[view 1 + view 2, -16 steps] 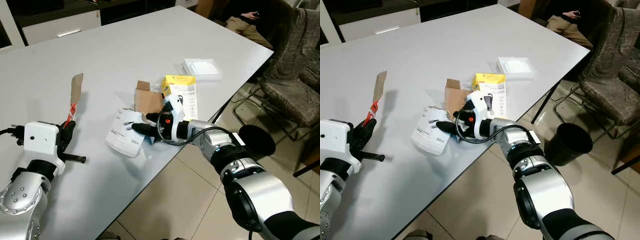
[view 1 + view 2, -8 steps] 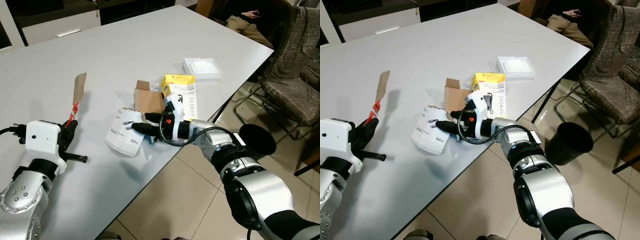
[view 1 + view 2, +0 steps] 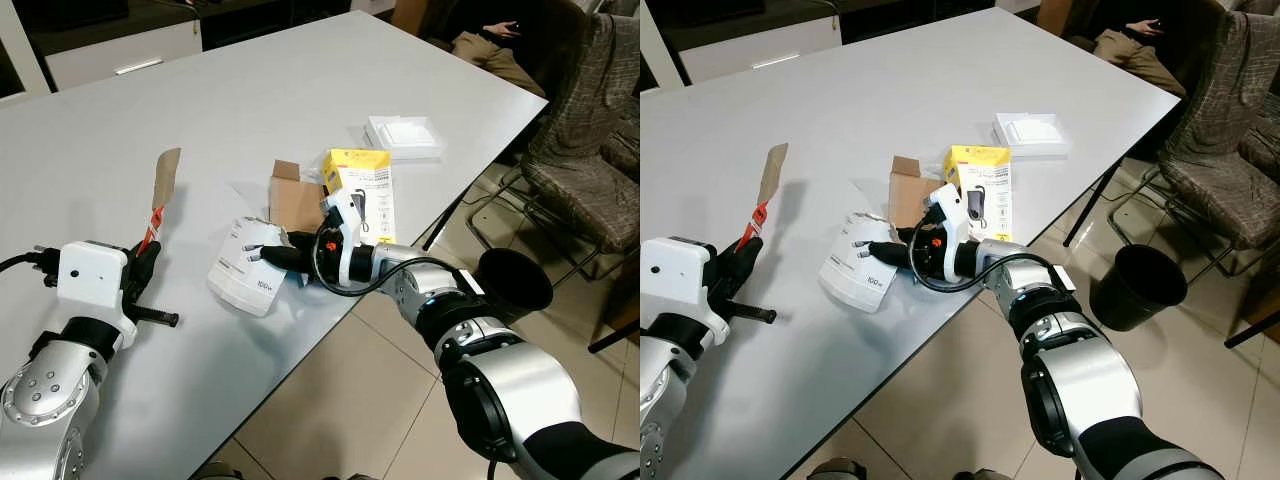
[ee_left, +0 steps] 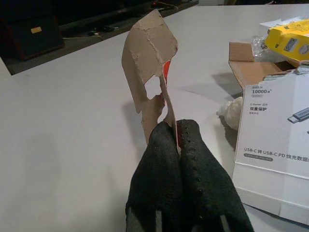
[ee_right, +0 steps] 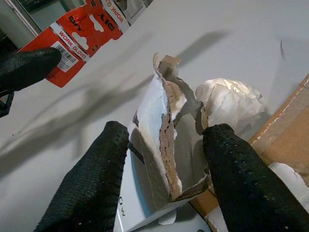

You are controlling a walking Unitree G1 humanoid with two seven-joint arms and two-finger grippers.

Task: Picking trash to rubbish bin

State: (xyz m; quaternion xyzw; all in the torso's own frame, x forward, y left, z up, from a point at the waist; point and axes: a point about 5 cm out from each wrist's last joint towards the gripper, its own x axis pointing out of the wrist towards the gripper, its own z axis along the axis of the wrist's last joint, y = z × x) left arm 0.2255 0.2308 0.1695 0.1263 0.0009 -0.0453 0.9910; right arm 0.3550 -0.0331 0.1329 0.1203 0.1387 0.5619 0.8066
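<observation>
1. Left eye view: a torn cardboard strip (image 3: 160,190) with a red label stands nearly upright over the white table (image 3: 250,90), its long axis running up and away from the robot.
2. The left gripper (image 3: 145,262) is clamped on the strip's lower end.
3. The right gripper (image 5: 164,164) has its fingers (image 5: 91,179) spread on either side of the torn edge of a white box (image 3: 247,265), holding it.
4. Just beyond the box lie a brown carton (image 3: 296,198) and a yellow packet (image 3: 362,178).
5. A black bin (image 3: 514,280) stands on the floor by the table's edge.
</observation>
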